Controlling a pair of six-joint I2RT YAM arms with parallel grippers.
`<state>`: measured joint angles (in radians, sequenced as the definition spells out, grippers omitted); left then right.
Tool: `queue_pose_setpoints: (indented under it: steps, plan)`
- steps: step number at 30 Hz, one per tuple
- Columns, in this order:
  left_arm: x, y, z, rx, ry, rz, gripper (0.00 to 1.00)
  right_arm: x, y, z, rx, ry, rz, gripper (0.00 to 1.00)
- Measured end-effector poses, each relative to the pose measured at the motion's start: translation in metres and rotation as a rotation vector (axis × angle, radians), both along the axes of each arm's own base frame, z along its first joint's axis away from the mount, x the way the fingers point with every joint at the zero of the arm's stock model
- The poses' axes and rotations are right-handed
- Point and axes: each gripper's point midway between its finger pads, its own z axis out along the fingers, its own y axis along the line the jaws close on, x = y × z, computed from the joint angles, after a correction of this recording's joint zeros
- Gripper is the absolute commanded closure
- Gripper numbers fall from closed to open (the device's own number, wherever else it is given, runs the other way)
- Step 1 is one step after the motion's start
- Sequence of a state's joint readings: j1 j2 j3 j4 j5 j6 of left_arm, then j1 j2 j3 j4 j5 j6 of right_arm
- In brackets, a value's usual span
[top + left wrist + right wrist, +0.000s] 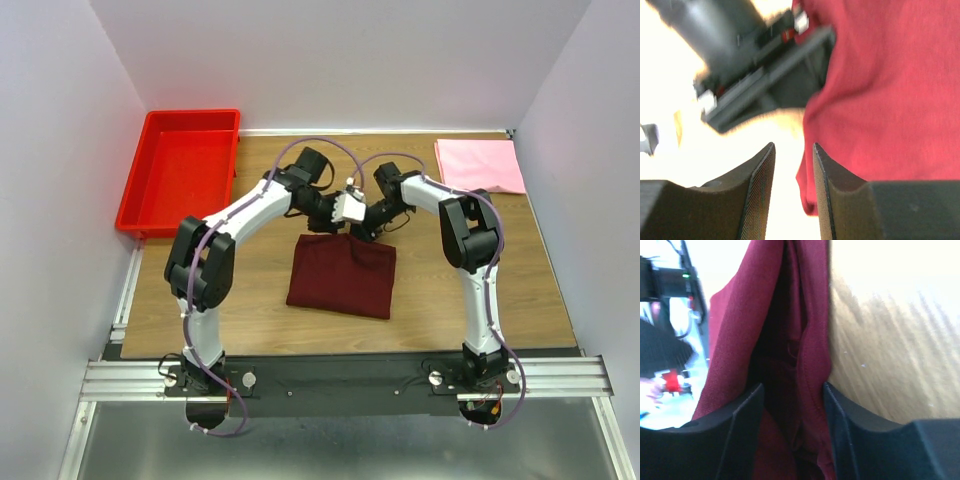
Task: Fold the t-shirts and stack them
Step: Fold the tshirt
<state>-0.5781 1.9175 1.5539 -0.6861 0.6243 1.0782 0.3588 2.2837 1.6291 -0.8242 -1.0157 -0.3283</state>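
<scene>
- The dark maroon cloth t-shirt (340,280) lies folded into a rough rectangle at the middle of the wooden table top (230,290). Its far edge is under the two gripper heads.
- The light pink cloth t-shirt (480,165) lies folded flat at the far right corner of the table, well apart from the maroon one.
- The right gripper (792,386) is at the maroon shirt's far edge. Its black fingers (840,440) stand partly apart, and a lengthwise fold of maroon cloth fills the gap between them. I cannot tell whether they pinch that fold or merely straddle it.
- Bare wood shows just to the right of the cloth in the right wrist view.
- The left gripper (794,146) is just beside the same far edge, close to the right one. Its ribbed black fingers (760,200) are apart by a narrow gap. Bright table shows through the gap and the shirt's edge runs along the right-hand finger. Nothing is clamped.
- Both arms reach inward from the near edge, and their heads nearly meet above the shirt's far edge.
- A bright red rigid plastic bin (180,175) sits at the far left corner, well apart from both shirts.
- White walls (350,60) enclose the table on three sides.
</scene>
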Motion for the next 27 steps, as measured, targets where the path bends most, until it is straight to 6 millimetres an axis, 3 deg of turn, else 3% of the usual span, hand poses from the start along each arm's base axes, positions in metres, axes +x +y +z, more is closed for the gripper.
queue_pose_setpoints:
  steps: [4,11,14,18,23,27]
  plan:
    - [0.004,0.029,0.006,-0.011,0.063,0.05,0.56,0.02,-0.003,0.004,-0.058,-0.119,0.012,0.27]
    - [0.018,0.078,0.012,-0.026,0.133,0.176,0.55,0.06,-0.024,0.008,-0.221,-0.357,0.018,0.23]
    - [0.02,0.088,0.01,-0.019,0.161,0.202,0.53,0.074,-0.034,0.013,-0.281,-0.423,0.004,0.21]
    - [0.024,0.086,0.003,-0.015,0.191,0.201,0.51,0.092,-0.055,0.043,-0.305,-0.51,-0.031,0.2]
    - [0.023,0.083,-0.015,0.001,0.258,0.197,0.5,0.086,-0.086,0.085,-0.296,-0.561,-0.062,0.22]
    - [0.025,0.079,-0.028,0.006,0.31,0.188,0.49,0.053,-0.089,0.103,-0.236,-0.545,-0.031,0.25]
